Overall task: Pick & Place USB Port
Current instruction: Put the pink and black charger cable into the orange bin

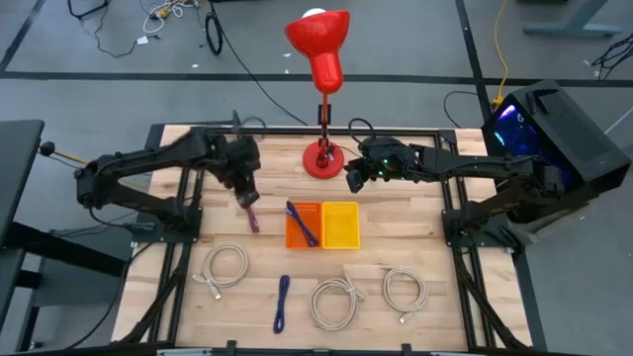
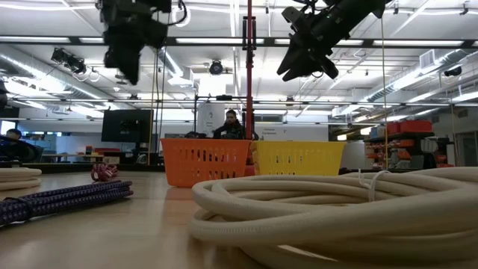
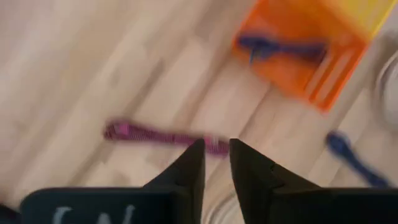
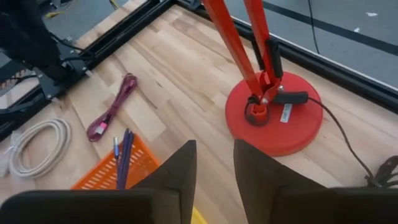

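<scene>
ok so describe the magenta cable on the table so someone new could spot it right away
Start at the orange plastic basket in the middle of the wooden table and look toward the left arm's side. The magenta braided cable lies loose on the bare wood, below the left gripper. It is the only magenta cable; the rest are blue or cream.

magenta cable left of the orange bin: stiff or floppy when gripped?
Probably floppy: the magenta cable lies slightly kinked on the table, so its ends should droop. It looks thin and light. The braided-looking jacket may grip well. The left gripper hovers over it.
</scene>
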